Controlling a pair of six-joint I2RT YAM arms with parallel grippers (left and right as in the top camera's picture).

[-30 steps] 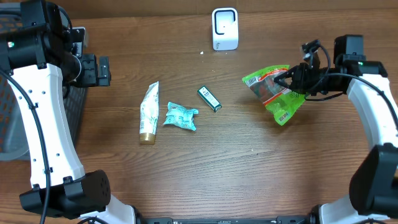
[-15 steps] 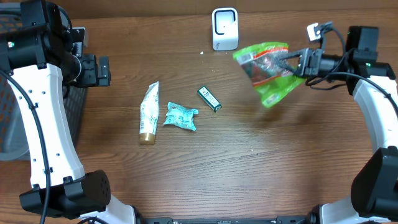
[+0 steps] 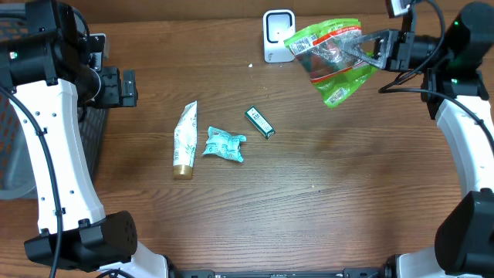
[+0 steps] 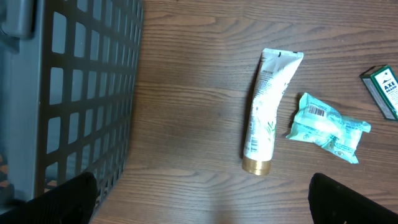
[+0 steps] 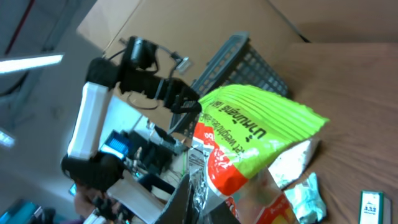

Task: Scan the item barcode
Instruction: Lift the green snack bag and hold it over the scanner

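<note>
At the left edge of the overhead view stands a gray basket (image 3: 11,174). Its grid wall fills the left third of the left wrist view, which the overhead view mostly hides behind the white arm. The left fingers (image 3: 128,88) hang spread wide in the upper left, holding nothing. In their own camera only two dark tips show, in the bottom corners.

Right of the basket a white tube (image 3: 184,140) with a gold cap lies on the tabletop (image 3: 309,201), cap toward the bottom of the frame. Just beside it is a crumpled teal packet (image 3: 224,144). The left wrist view shows a barcode on the packet's upper left corner, too small to make out from above. A small green box (image 3: 259,122) lies near the packet, apart from it, up and to the right.

At the top centre a white scanner (image 3: 279,35) stands by the far edge. The green bag (image 3: 328,60) is held in the air just right of it, one corner overlapping the scanner in the frame. The right fingers (image 3: 369,48) are pinched on the bag's right side. The right wrist view shows its green and red print close up, with the basket beyond.

The lower half of the tabletop, centre to right, is bare wood.
</note>
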